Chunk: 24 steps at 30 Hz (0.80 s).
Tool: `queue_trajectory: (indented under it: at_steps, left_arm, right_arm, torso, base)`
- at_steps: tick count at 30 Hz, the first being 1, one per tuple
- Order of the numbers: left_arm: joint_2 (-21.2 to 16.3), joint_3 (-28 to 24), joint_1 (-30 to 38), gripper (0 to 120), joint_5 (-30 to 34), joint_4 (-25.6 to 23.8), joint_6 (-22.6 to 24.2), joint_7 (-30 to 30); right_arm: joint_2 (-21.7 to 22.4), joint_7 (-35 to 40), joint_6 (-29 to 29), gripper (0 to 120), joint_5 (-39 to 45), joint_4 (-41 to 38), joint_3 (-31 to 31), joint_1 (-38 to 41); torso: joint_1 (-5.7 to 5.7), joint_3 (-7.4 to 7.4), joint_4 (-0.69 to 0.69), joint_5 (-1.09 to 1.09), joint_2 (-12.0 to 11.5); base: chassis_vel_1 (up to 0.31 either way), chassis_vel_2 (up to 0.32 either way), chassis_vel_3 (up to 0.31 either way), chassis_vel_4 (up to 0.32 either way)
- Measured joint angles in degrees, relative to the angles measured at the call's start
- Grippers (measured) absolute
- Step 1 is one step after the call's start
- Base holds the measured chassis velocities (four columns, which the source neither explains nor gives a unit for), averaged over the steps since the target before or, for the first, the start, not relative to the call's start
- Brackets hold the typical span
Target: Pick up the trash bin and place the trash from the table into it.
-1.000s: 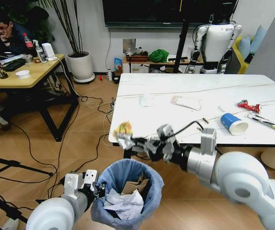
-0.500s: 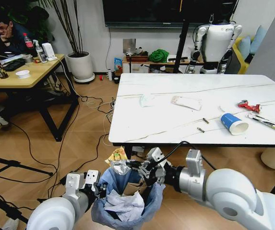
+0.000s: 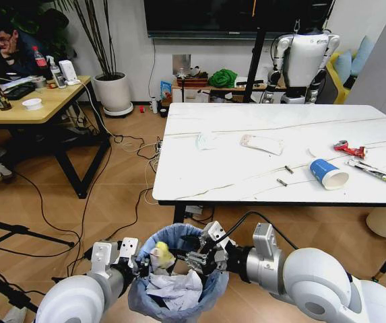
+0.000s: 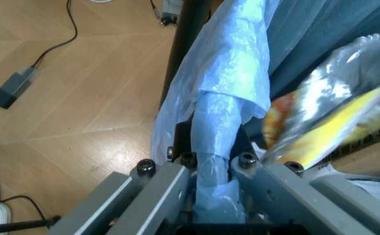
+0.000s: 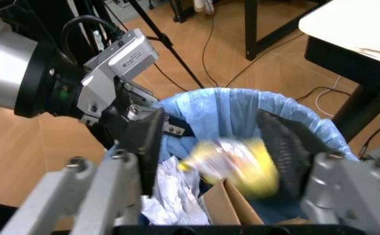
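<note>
The right gripper (image 3: 194,258) hangs over the mouth of the bin (image 3: 209,291), jaws spread apart and holding nothing. Just ahead of its fingertips a yellow wrapper (image 3: 162,254) sits free inside the bin's opening (blurred in the right wrist view (image 5: 237,164), so whether it rests on anything is unclear). Below it lie crumpled tissues (image 3: 174,288) and a piece of brown cardboard (image 5: 232,209).

The left gripper (image 3: 139,266) is clamped on the bin's rim, the blue bag (image 4: 219,147) pinched between its jaws, on the side of the bin away from the right gripper.

Beyond and above the right gripper stands the counter (image 3: 219,176), its near edge close to the bin. On it, well apart from both grippers, lie a white mask (image 3: 207,140), a flat packet (image 3: 262,143), a blue-and-white cup (image 3: 329,173) on its side, a red wrapper (image 3: 349,149) and a long black-white packet (image 3: 376,172).
</note>
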<state>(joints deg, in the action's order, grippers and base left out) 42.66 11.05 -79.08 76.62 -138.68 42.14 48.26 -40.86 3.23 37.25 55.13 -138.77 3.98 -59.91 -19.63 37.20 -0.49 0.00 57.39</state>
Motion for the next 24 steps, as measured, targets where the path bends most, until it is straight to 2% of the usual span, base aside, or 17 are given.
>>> queue_trajectory:
  at_steps: [3, 5, 7, 9, 11, 16, 19, 20, 24]
  left_arm:
    - [0.01, 0.21, -0.59, 0, -0.17, -0.15, 0.00, 0.03]
    - [-0.05, 0.25, -0.81, 0, -0.28, -0.20, 0.00, 0.03]
    - [-0.21, 0.24, -1.05, 0, -0.47, -0.25, 0.00, 0.03]
    - [-0.58, 0.15, -1.53, 0, -1.35, -0.41, 0.00, -0.08]
    - [-0.71, 0.13, -1.70, 0, -1.74, -0.46, 0.00, -0.20]
    - [-1.20, 0.16, -2.39, 0, -2.58, -0.84, 0.00, -0.45]
    - [-1.74, 0.13, -2.90, 0, -5.55, -0.90, 0.00, -1.86]
    - [-1.74, 0.13, -2.90, 0, -5.55, -0.90, 0.00, -1.86]
    - [-2.19, 0.03, -3.00, 0, -6.61, -0.80, 0.00, -2.47]
  right_arm:
    - [-1.06, 1.16, -0.75, 71, 0.17, -0.04, -2.29, -0.33]
    - [-1.30, 2.67, -1.18, 74, 1.19, -0.19, -2.80, 0.25]
    - [-1.71, 5.44, -1.51, 81, 3.23, -0.44, -3.49, 1.56]
    - [-3.15, 11.70, -2.45, 93, 7.44, 0.66, -4.76, 4.84]
    - [-3.75, 14.08, -2.73, 97, 8.92, 1.57, -5.14, 6.01]
    - [-5.17, 18.93, -3.77, 100, 12.50, 6.19, -6.87, 11.39]
    - [-6.35, 21.40, -4.25, 100, 16.33, 10.70, -7.01, 19.31]
    - [-6.35, 21.40, -4.25, 100, 16.33, 10.70, -7.01, 19.31]
    - [-8.91, 24.13, -4.01, 100, 19.54, 17.44, -5.38, 27.93]
  torso:
    - [0.00, 0.00, -0.01, 0.01, 0.00]
    - [0.00, 0.00, -0.01, 0.00, 0.00]
    - [0.00, 0.00, 0.00, 0.00, 0.00]
    - [0.00, 0.00, 0.00, 0.00, 0.00]
    - [0.00, 0.00, 0.00, 0.00, 0.00]
    - [0.00, 0.01, -0.01, 0.00, 0.00]
    - [0.00, 0.01, 0.00, 0.00, 0.00]
    - [0.00, 0.01, 0.00, 0.00, 0.00]
    - [0.00, 0.01, 0.01, 0.00, 0.00]
  base:
    - [0.000, 0.000, 0.000, 0.000]
    - [0.000, 0.000, 0.000, 0.000]
    - [0.000, 0.000, 0.000, 0.000]
    - [0.000, 0.000, 0.000, 0.000]
    - [0.000, 0.000, 0.000, 0.000]
    - [0.000, 0.000, 0.000, 0.000]
    - [0.000, 0.000, 0.000, 0.000]
    - [0.000, 0.000, 0.000, 0.000]
    - [0.000, 0.000, 0.000, 0.000]
